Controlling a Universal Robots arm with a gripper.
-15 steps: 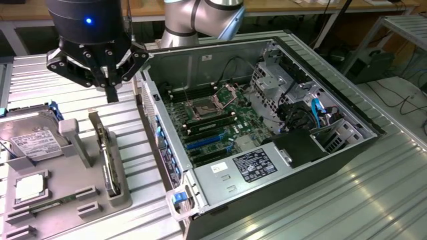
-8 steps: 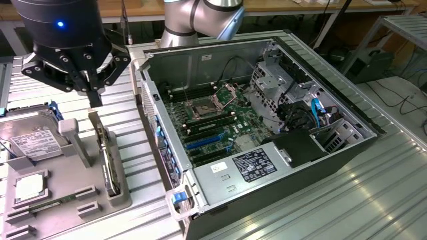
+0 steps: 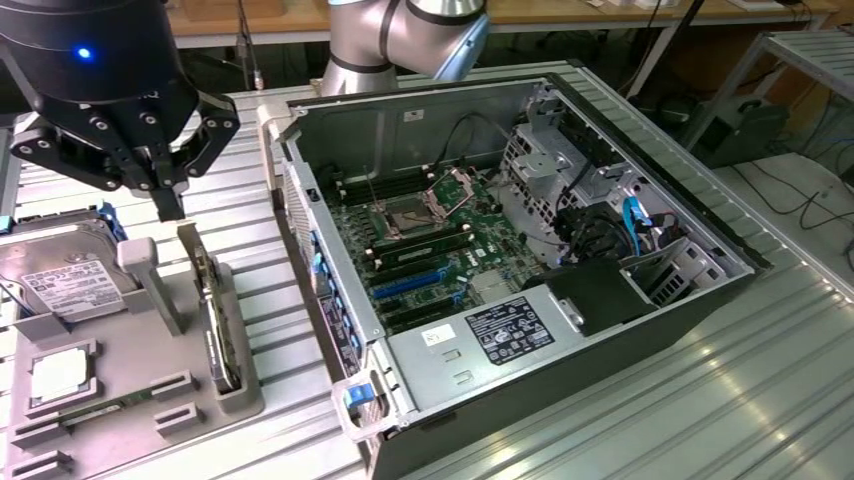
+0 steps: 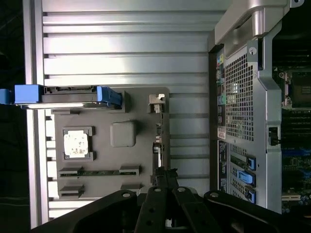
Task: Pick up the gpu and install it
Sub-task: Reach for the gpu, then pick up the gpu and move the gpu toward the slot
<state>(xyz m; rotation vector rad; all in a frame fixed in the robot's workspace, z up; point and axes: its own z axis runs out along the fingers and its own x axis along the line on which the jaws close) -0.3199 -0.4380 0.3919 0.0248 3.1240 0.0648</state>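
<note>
On the ribbed metal table (image 3: 747, 400), the biggest thing is the open computer case (image 3: 441, 120), lying on its side at the exterior view's right with its circuit board (image 3: 427, 250) facing up. Just beside it, at the exterior view's left, sits the grey holder tray (image 3: 123, 355). My gripper (image 3: 167, 207) hangs over the far part of that tray, well apart from the case opening.

On the tray, the hard drive (image 3: 67, 270) with its white label stands propped at the far left. The graphics card (image 3: 218, 335) stands on its long edge in the slot along the tray's right side, the side nearest the case. Nothing has lifted it out, and it is not in the case. A square processor chip (image 3: 60, 372) lies flat in its pocket at the near left, and the narrow memory stick (image 3: 114, 408) lies just nearer than that.

My fingers (image 4: 159, 180) are pressed together with nothing between them. In the wrist view they sit in line with the card's thin top edge (image 4: 156, 145), over one end of it. From the exterior view my fingertips are a little above the card's far end and slightly to its left, with a gap showing between us.
</note>
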